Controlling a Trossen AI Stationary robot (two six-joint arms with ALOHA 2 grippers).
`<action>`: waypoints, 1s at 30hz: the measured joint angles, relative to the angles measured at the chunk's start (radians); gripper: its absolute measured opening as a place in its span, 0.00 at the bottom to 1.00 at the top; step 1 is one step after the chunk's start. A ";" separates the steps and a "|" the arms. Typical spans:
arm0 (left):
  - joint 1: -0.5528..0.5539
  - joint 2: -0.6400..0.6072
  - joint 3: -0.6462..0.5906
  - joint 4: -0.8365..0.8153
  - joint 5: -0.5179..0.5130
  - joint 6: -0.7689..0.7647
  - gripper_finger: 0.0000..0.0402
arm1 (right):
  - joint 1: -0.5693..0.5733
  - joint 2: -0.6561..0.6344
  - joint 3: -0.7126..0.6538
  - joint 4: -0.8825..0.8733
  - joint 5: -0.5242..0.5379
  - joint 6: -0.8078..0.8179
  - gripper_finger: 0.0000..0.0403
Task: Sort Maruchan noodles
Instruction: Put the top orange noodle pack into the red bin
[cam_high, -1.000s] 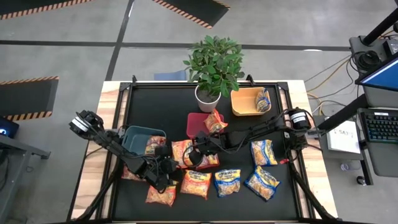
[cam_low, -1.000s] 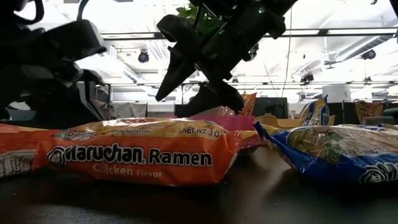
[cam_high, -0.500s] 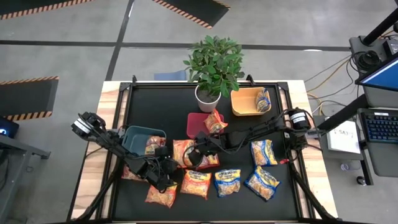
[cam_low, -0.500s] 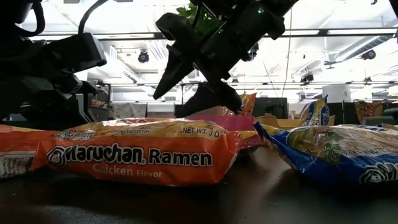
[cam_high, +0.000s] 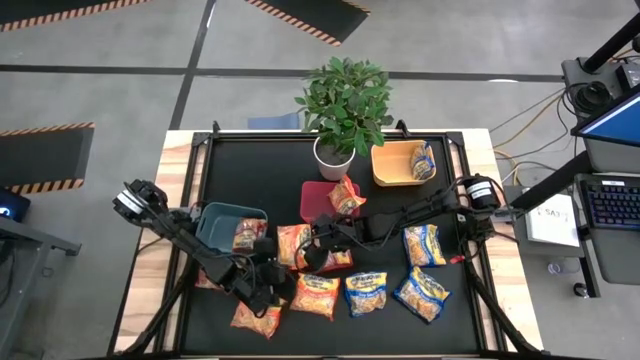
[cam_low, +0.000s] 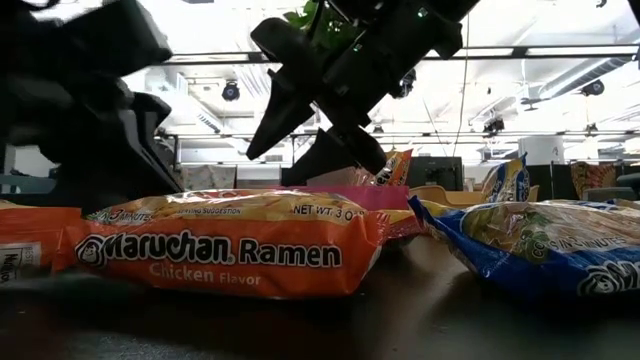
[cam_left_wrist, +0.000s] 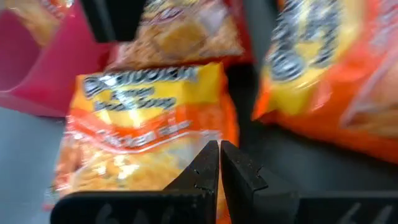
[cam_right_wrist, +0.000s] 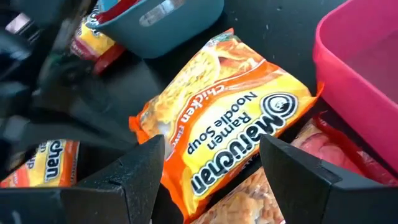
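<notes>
Your left end effector (cam_high: 268, 290): fingers clenched, empty, shifted slightly toward 6 o'clock over last second. Right end effector (cam_high: 303, 252): jaws spread, unmoved, hovering over orange Maruchan chicken packet (cam_right_wrist: 227, 138) at worktop (cam_high: 260, 160) centre. No packet sorted meanwhile.

The left gripper (cam_high: 268, 290) has slid a little toward the front of the table, over the orange noodle packets (cam_high: 314, 295). From down low, its dark arm now looks bigger.
</notes>
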 joint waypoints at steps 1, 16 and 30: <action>0.006 0.005 -0.002 -0.002 -0.017 0.001 0.00 | 0.001 0.000 0.000 0.000 -0.001 -0.004 0.62; 0.016 0.115 -0.006 0.026 0.077 -0.138 0.00 | 0.015 0.000 -0.001 -0.064 -0.048 0.097 0.62; 0.005 0.115 -0.006 0.025 0.067 -0.132 0.00 | -0.006 -0.002 -0.001 -0.023 -0.045 -0.061 0.62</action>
